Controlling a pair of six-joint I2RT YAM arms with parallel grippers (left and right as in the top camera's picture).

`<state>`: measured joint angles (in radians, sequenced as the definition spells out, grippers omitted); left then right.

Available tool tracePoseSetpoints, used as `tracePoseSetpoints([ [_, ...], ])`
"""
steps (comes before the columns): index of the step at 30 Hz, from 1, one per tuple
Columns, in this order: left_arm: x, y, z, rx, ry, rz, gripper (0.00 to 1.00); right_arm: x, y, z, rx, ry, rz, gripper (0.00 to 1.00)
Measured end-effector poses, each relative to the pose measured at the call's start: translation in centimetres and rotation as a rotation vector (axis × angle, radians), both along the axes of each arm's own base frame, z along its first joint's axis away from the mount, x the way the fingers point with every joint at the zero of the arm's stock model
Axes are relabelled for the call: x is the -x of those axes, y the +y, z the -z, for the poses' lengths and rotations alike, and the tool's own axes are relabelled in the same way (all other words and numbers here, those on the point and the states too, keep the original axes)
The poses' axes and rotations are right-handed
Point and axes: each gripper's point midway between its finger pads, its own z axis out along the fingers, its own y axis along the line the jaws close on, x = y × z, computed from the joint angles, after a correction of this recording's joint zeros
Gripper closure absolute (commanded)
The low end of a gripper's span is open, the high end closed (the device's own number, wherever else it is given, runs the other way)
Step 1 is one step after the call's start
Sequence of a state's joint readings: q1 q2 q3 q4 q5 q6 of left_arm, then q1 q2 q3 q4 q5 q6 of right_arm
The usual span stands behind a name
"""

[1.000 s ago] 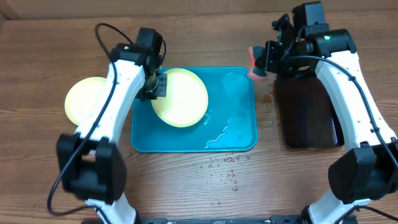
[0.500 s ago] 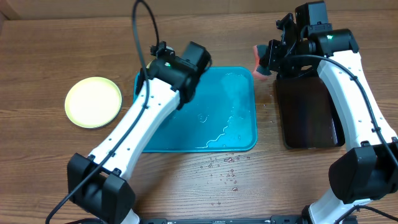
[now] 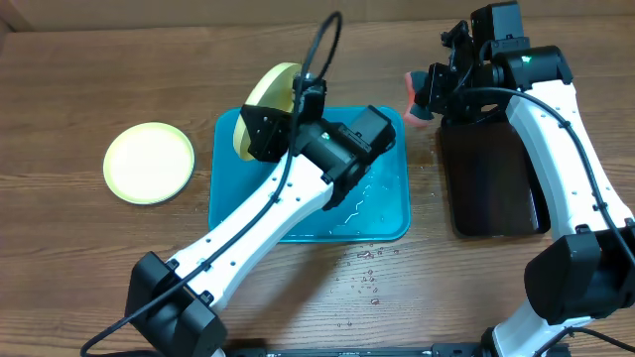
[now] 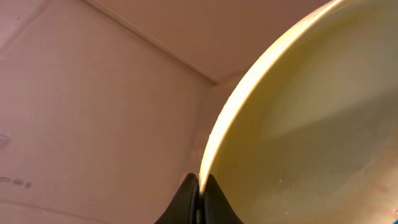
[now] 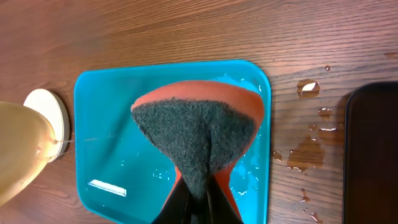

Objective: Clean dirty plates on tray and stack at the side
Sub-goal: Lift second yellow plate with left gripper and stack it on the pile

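left tool (image 4: 199, 182): clamped on rim of yellow plate (image 3: 264, 97), plate tilted up over tray (image 3: 389, 226)
right tool (image 5: 198, 194): pinched on sponge (image 5: 198, 127), right of tray
handling: light, stiff, likely wet-slick; hold by rim

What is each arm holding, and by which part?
The left fingers pinch a yellow-green plate by its rim, holding it up on edge. The right fingers squeeze an orange-and-grey sponge by its middle.

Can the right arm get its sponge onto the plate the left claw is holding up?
Probably yes. The plate is tilted up over the tray's far left corner, the sponge in the right claw hangs by the far right corner, though the left arm's wrist reaches over the tray between them.
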<state>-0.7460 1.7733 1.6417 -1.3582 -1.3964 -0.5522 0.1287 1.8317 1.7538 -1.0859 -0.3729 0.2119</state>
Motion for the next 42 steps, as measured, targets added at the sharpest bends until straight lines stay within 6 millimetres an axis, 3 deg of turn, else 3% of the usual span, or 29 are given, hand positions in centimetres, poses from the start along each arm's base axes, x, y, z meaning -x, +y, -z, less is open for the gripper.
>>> tracePoseSetpoints([
  [10, 0.0, 0.0, -0.2, 0.003, -0.023, -0.002, 0.96, 0.0, -0.1, 0.0, 0.004, 0.003, 0.002, 0.96],
  [15, 0.0, 0.6, 2.9, 0.145, 0.100, -0.029, 0.96, 0.1, -0.1, 0.1, 0.007, 0.007, 0.003, 0.96],
  [18, -0.1, 2.2, 5.4, 0.272, 0.197, -0.091, 0.95, 0.2, -0.1, 0.1, 0.008, 0.010, 0.003, 0.96],
  [23, -0.7, 6.4, 9.0, 0.520, 0.310, -0.235, 0.96, 0.3, -0.1, 0.2, 0.008, 0.014, 0.003, 0.96],
  [27, -2.3, 10.7, 11.6, 0.797, 0.367, -0.310, 0.96, 0.3, -0.1, 0.2, 0.008, 0.015, 0.003, 0.96],
  [32, -3.4, 17.0, 12.7, 1.061, 0.324, -0.370, 0.96, 0.3, -0.2, 0.2, 0.008, 0.016, 0.003, 0.96],
  [38, -1.1, 25.7, 13.1, 1.245, 0.207, -0.517, 0.96, 0.3, -0.2, 0.2, 0.008, 0.017, 0.003, 0.96],
  [42, -0.3, 29.3, 13.6, 1.302, 0.131, -0.566, 0.96, 0.3, -0.2, 0.2, 0.008, 0.014, 0.004, 0.96],
])
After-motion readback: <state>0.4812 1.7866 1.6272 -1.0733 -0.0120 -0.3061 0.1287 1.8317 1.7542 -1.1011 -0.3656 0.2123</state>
